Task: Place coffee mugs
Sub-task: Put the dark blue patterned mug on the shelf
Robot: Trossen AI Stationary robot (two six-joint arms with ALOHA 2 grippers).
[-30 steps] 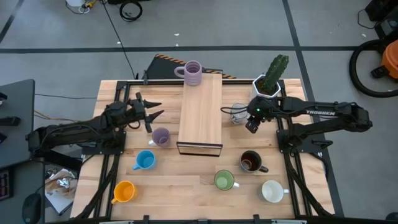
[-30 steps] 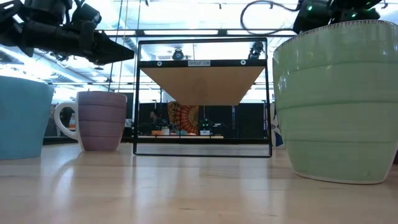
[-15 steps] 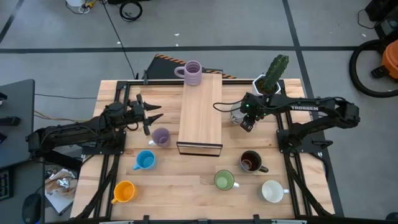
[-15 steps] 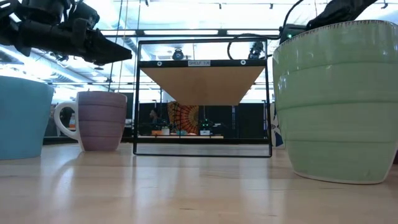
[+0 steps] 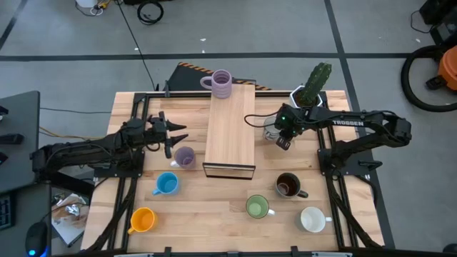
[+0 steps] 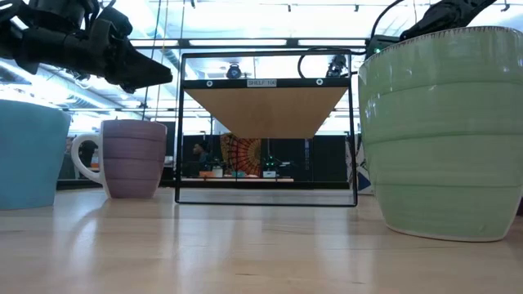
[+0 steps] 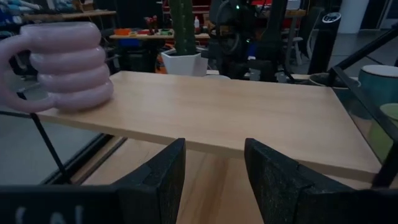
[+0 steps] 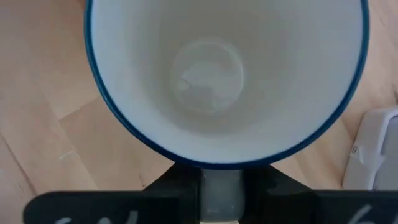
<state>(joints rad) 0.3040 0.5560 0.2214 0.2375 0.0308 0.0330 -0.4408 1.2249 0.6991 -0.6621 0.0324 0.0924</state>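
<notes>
A white mug with a blue rim [image 8: 217,74] stands mouth up just right of the wooden shelf [image 5: 230,132]; my right gripper [image 5: 283,140] is over it, shut on it. My left gripper [image 5: 178,132] hovers open left of the shelf, above a lilac mug [image 5: 184,157] that stands on the table. A second lilac mug [image 7: 65,68] sits on the shelf's far end. Blue [image 5: 166,183], orange [image 5: 143,219], green [image 5: 257,207], dark brown [image 5: 288,185] and white [image 5: 312,219] mugs stand along the near side. My right gripper pinches between its two fingers [image 8: 177,186] a narrow pale part [image 8: 217,190] that sticks out from the mug's wall just under the rim, the handle by its look. The fingers point down from above. The mug stays upright; whether it is off the table I cannot tell.
A white faceted planter with a cactus [image 5: 310,93] stands at the back right, close behind my right gripper. Black frame rails run along both sides of the table. The shelf top between the lilac mug and its near end is bare wood.
My right gripper has moved toward the table's left edge, from beside the blue-rimmed mug to right over it, and now grips the part by the rim. The mug has stayed where it was.
</notes>
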